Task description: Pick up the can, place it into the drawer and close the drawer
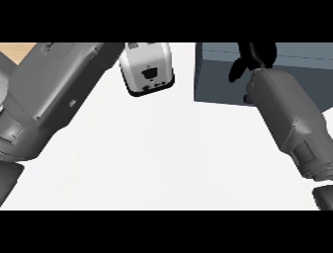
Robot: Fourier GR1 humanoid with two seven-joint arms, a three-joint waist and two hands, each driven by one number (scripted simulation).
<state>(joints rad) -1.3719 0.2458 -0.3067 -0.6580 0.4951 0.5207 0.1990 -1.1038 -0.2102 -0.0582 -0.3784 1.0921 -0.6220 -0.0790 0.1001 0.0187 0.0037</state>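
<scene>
1. Head view: our right hand (251, 58) lies over the dark grey drawer (300, 74) at upper right; we cannot tell whether its fingers are spread or curled.
2. Our left forearm (45, 94) crosses the left side; its hand is out of view.
3. The can does not show.
4. A white appliance (147, 66) stands on the white counter (169, 163).

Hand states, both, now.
Left hand: not in view; only its forearm shows.
Right hand: over the drawer unit; open or shut cannot be told.
</scene>
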